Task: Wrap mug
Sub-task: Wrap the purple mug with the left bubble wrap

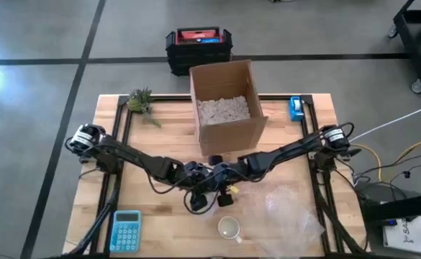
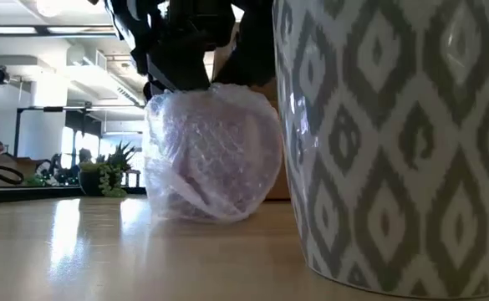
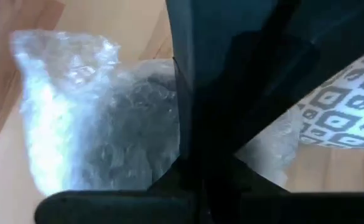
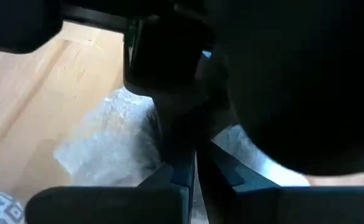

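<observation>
A bundle of clear bubble wrap with something grey inside stands on the wooden table at its middle. Both grippers come down onto its top. My left gripper and my right gripper meet there and hide the bundle in the high view. Both look shut on the bubble wrap. A white mug with a grey diamond pattern stands upright on its base near the front edge, untouched. It fills the right of the low view as the patterned mug. My left gripper holds the bubble wrap at the top of the bundle, coming from above. The other arm stands in front of the place of contact, so the kind of hold is hidden. The bundle's bottom rests on the table. My right gripper has its two fingers closed together on the bubble wrap at the bundle's top, from above. One layer or several, I cannot tell. The wrap spreads out slack below the fingers, and the bundle stands on the table.
An open cardboard box of packing peanuts stands behind the grippers. A loose sheet of bubble wrap lies front right, a blue calculator front left, a small plant far left, and a blue tape dispenser far right.
</observation>
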`<state>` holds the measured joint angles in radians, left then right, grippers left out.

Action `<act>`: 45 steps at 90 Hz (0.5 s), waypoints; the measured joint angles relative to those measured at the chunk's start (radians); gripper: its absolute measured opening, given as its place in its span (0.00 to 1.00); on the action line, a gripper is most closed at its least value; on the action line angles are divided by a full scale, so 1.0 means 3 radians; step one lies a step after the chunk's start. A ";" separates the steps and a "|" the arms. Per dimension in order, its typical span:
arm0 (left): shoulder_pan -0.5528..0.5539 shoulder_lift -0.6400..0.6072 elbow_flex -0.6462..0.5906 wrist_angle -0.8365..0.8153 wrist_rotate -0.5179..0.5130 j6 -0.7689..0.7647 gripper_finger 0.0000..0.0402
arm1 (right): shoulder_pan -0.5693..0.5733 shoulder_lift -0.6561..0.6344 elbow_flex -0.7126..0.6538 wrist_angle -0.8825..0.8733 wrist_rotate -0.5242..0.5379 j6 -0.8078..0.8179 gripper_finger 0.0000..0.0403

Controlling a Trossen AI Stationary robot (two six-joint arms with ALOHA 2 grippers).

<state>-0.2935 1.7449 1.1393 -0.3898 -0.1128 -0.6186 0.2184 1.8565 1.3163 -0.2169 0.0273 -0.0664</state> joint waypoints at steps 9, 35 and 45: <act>-0.0006 -0.0093 -0.0001 -0.0011 0.0074 0.0003 0.00 | -0.0008 0.0001 -0.0002 -0.0026 -0.0003 0.0002 0.01; -0.0077 -0.0508 -0.0037 -0.0278 0.0110 0.0032 0.00 | -0.0018 0.0003 0.0002 -0.0060 0.0012 0.0028 0.01; -0.0105 -0.0699 -0.0003 -0.0309 0.0085 -0.0003 0.00 | -0.0027 0.0023 -0.0019 -0.0080 -0.0016 0.0013 0.01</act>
<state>-0.3250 1.5353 1.1385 -0.4826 -0.0874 -0.6195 0.2104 1.8633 1.3105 -0.2411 0.0225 -0.0625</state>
